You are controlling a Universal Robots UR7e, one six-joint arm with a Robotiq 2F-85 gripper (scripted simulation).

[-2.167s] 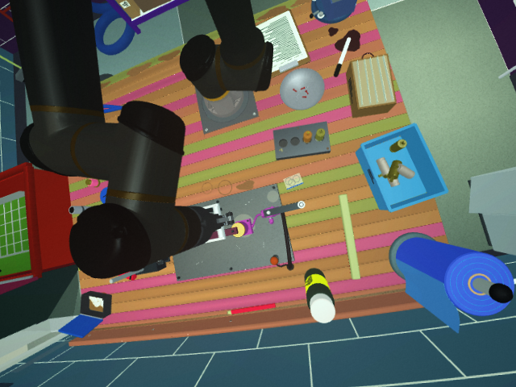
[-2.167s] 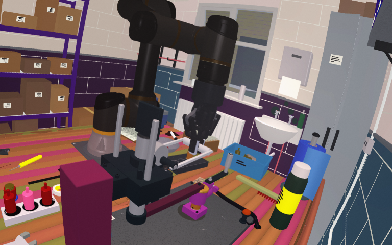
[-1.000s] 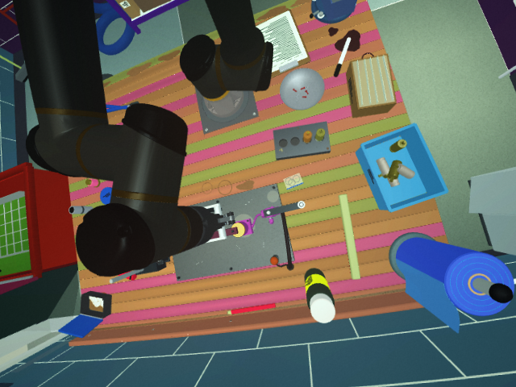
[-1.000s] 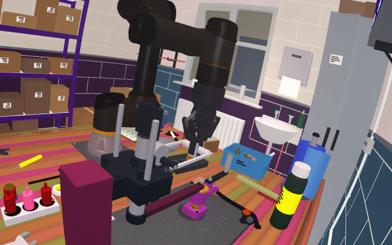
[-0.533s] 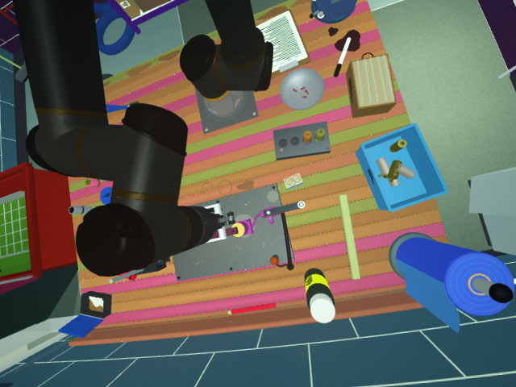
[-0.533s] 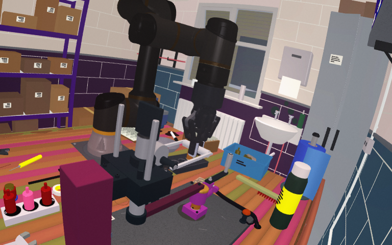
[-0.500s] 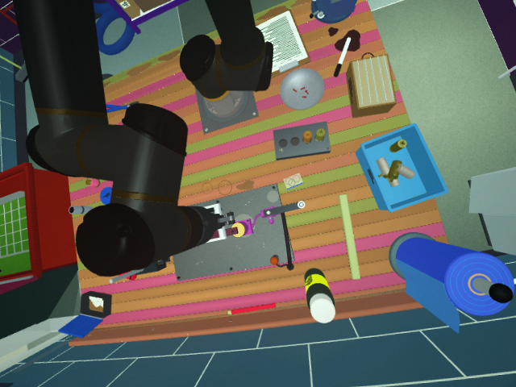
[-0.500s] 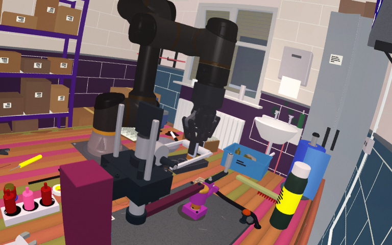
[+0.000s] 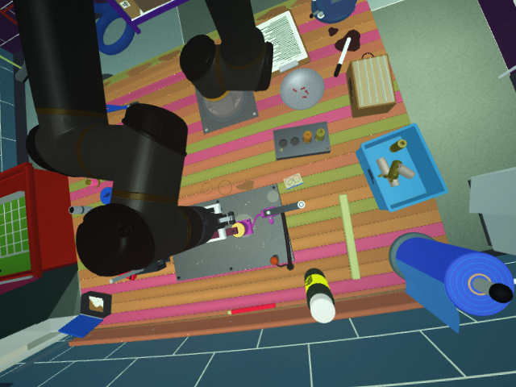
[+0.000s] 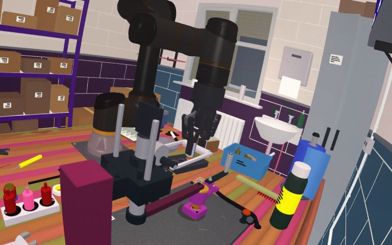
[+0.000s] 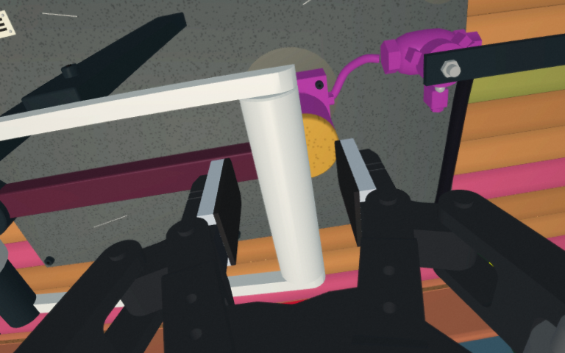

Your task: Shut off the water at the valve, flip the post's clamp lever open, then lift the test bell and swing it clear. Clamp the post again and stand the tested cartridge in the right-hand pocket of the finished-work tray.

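The white handle bar (image 11: 285, 183) of the test bell's frame stands between the fingers of my open gripper (image 11: 287, 195), which holds nothing. The frame's white arm (image 11: 141, 100) runs left toward the post (image 10: 141, 150). Below the handle sits the magenta fixture (image 10: 199, 199) with the orange cartridge (image 11: 318, 145) in it. A dark maroon arm (image 10: 173, 199) reaches from the post to the fixture. The black valve lever (image 9: 285, 210) lies to the right of the fixture. The grey finished-work tray (image 9: 301, 140) lies farther back on the bench.
Behind the work stand the arm's base (image 9: 227, 106), a grey bowl (image 9: 301, 88) and a clipboard. A blue bin (image 9: 401, 166) lies to the right, a yellow-banded bottle (image 9: 319, 295) at the front edge. A blue roll (image 9: 452, 275) sits at the bench's front right corner.
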